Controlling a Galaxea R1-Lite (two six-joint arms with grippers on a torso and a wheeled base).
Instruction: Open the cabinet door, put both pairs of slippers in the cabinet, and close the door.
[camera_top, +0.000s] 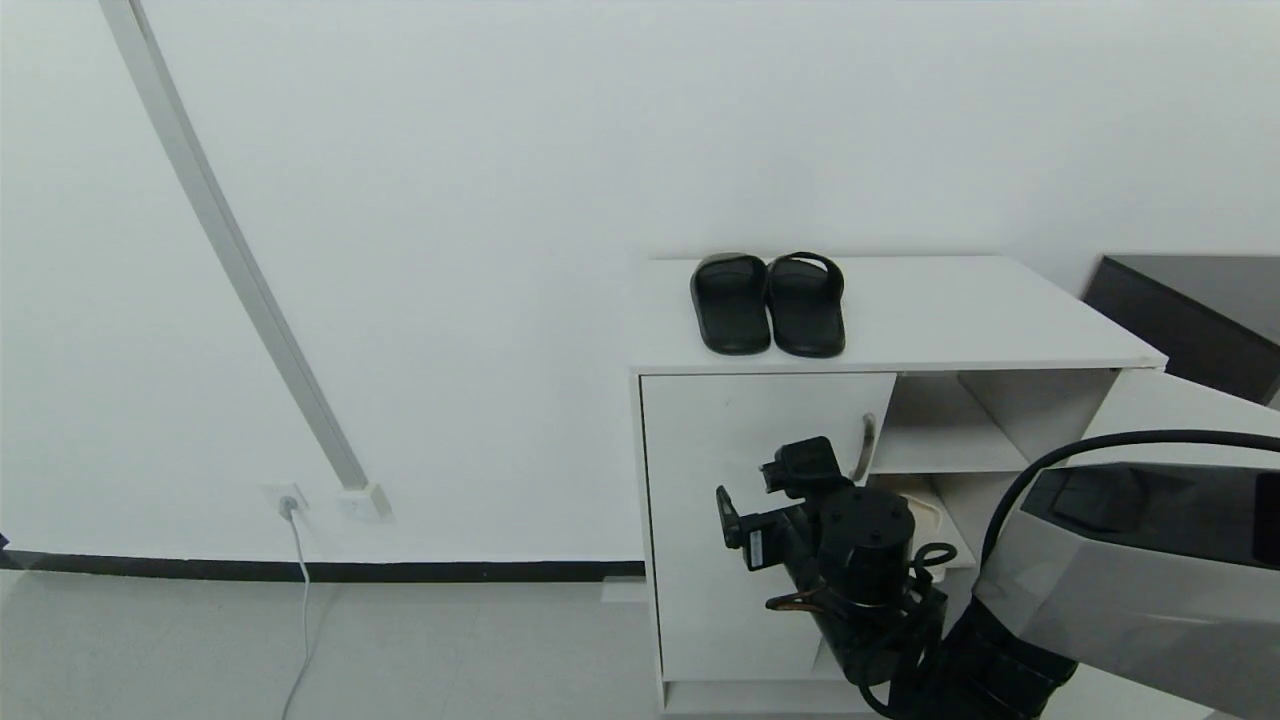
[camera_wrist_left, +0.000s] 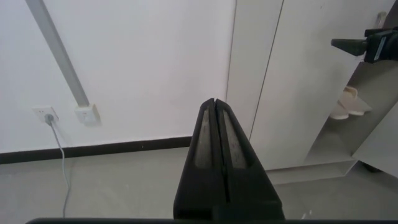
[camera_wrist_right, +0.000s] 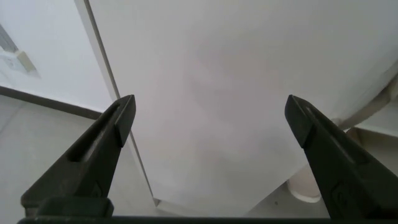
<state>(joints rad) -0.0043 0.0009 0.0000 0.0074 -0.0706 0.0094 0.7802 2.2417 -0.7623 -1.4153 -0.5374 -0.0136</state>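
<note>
Keeping the left tool (camera_wrist_left: 214, 155) clenched on nothing, well apart from the cabinet (camera_top: 760, 560) at its 2 o'clock. Resting one black pair of slippers (camera_top: 768, 303), two in count, on the counter (camera_top: 980, 310) atop the cabinet, long axes running 6 to 12 o'clock. Hovering the right tool (camera_top: 760, 490), released and empty, just before the shut left door (camera_top: 700, 450), beside its one handle (camera_top: 865, 447). Placing the black pair at 12 o'clock, above this tool, so judging the right arm nearer. Sheltering one pale pair (camera_wrist_left: 347, 102) on the lower shelf of the open compartment (camera_top: 985, 420), at 3 o'clock.
</note>
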